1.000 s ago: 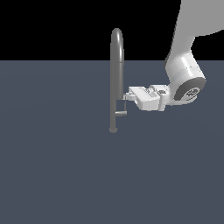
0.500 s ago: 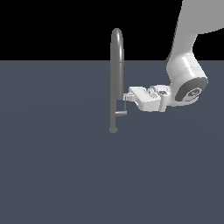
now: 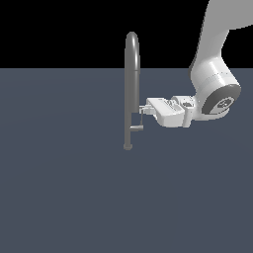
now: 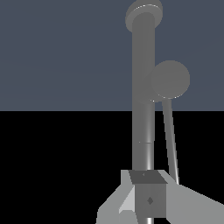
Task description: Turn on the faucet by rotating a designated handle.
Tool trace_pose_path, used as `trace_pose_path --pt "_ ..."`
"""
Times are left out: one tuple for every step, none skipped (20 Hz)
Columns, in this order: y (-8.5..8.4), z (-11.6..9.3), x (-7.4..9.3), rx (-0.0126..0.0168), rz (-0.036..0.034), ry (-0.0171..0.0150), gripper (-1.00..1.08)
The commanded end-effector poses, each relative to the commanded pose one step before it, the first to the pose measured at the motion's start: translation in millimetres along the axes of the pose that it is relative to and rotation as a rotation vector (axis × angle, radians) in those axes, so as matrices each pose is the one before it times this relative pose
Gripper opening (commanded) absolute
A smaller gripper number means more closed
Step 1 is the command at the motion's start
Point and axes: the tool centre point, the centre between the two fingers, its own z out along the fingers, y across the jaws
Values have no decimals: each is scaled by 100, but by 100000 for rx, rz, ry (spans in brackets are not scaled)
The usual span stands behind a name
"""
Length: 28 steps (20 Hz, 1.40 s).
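Observation:
The faucet (image 3: 131, 89) is a tall grey arched tube standing on a small round foot; it also shows in the wrist view (image 4: 143, 100). The handle (image 3: 140, 123) is a short stub low on the tube with a thin bar rising from its tip. In the wrist view the stub's round end (image 4: 170, 79) and the bar run beside the tube. My gripper (image 3: 144, 109) reaches in from the exterior view's right. Its fingers (image 4: 148, 200) look closed together. The fingertips sit against the upper end of the thin bar, close to the tube.
The faucet stands on a flat dark grey-blue floor (image 3: 64, 188). My white arm (image 3: 212, 84) comes down from the upper right of the exterior view. Nothing else is in view.
The arm's wrist has shifted slightly to the exterior view's right and down, tilting the hand. The fingertips stay at the bar, and the handle has barely moved.

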Motion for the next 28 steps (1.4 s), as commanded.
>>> trace_pose_path --pt "728 -2 69 -182 244 -189 -100" --pt "313 -7 11 0 0 0 -100" --pt "316 -7 12 0 0 0 -100" --pt "318 -7 12 0 0 0 -100" --pt "314 24 20 -75 4 -62 -100" --pt "324 -8 12 0 0 0 -100" --pt "327 -8 12 0 0 0 -100" --pt "324 15 19 -55 4 -42 -100" --pt "333 -9 13 0 0 0 -100" --pt "336 -10 14 0 0 0 -100" --pt "0 0 0 0 0 0 -100" --pt "-795 18 -343 326 -1234 525 -100" --pt "400 1 257 -42 134 -64 -100" --pt "404 1 259 -42 134 -63 -100" --pt "408 1 261 -42 134 -63 -100" --pt "411 1 267 -44 141 -66 -100" --pt "415 1 269 -44 142 -65 -100" --pt "419 0 272 -44 142 -64 -100" --pt "423 0 275 -44 142 -63 -100" --pt "427 -1 278 -44 143 -62 -100" --pt "0 0 0 0 0 0 -100" --pt "-1160 4 -985 301 -2334 749 -100" --pt "411 2 591 -49 340 -113 -100" --pt "412 2 594 -49 344 -114 -100" --pt "412 2 596 -49 344 -113 -100" --pt "412 2 599 -49 347 -114 -100" --pt "412 1 599 -48 345 -112 -100" --pt "411 0 602 -47 348 -112 -100"
